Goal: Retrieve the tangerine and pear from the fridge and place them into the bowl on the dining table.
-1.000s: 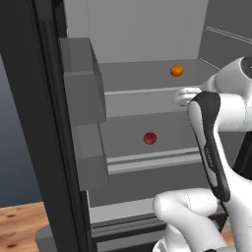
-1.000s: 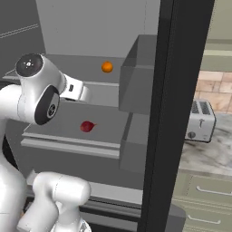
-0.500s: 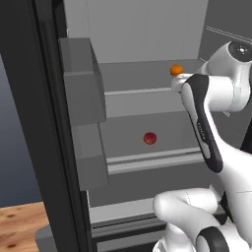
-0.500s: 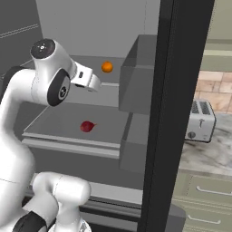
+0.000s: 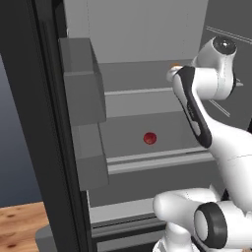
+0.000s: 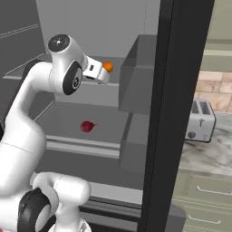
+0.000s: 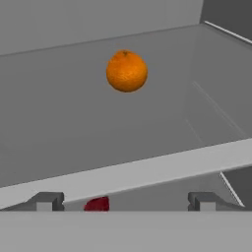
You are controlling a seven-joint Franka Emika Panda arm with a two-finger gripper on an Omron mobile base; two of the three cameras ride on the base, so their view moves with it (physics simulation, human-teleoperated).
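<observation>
Grey shelves fill the open fridge [image 5: 147, 29]; from the left base, the pear [image 5: 149, 138] sits alone on the lower shelf, free room all round, my arm bent high beside the upper shelf.

From the right base, my wrist reaches toward the tangerine [image 6: 107, 66].

Hand view: my jaws [image 7: 125, 201] stand wide, empty, short of the shelf's front edge; tangerine beyond, bare shelf around.

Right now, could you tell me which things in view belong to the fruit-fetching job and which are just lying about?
Belong to the job:
- tangerine, on the upper shelf of the fridge
- pear, on the shelf below
- open gripper, facing the tangerine

Just lying about:
- toaster on the marble counter
</observation>
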